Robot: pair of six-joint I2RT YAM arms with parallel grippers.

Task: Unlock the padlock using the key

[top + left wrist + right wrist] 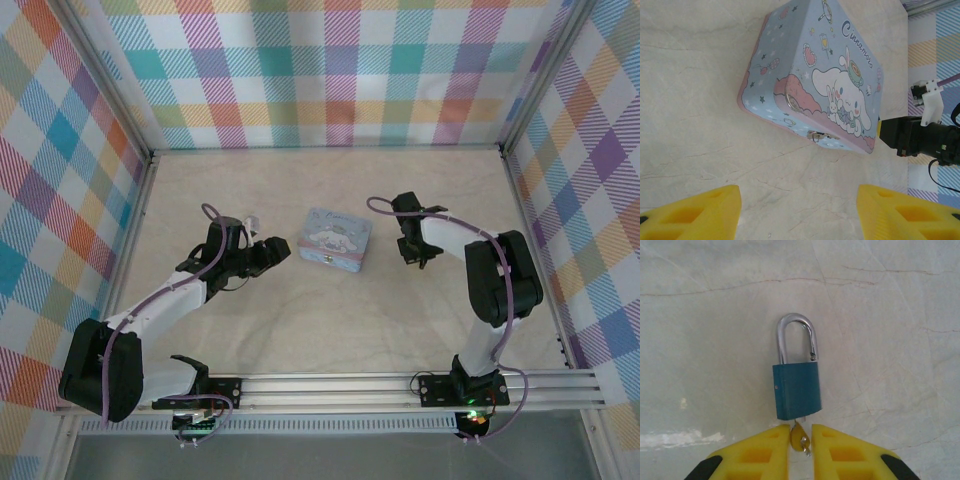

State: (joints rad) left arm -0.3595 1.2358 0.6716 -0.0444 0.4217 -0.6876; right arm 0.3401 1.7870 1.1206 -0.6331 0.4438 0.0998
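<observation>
— Located the padlock [796, 390]?
— Yes. Lies flat on the bench [890, 340], just ahead of the right hand [801, 429], shackle [796, 320] pointing away from it.
— And the key [799, 437]?
— Sits in the keyway at the near end, yellow head between the fingers [760, 455]. Cannot tell whether pinched or released; very close either side.
— Unlocked yet?
— Seems so: shows one shackle leg ending short of the blue body. Judging by that, leaves little beyond lifting the shackle free and letting go.
— Left hand [797, 192]?
— Partly open, grasping nothing, facing the pale blue tin [825, 65] ahead of it.
</observation>
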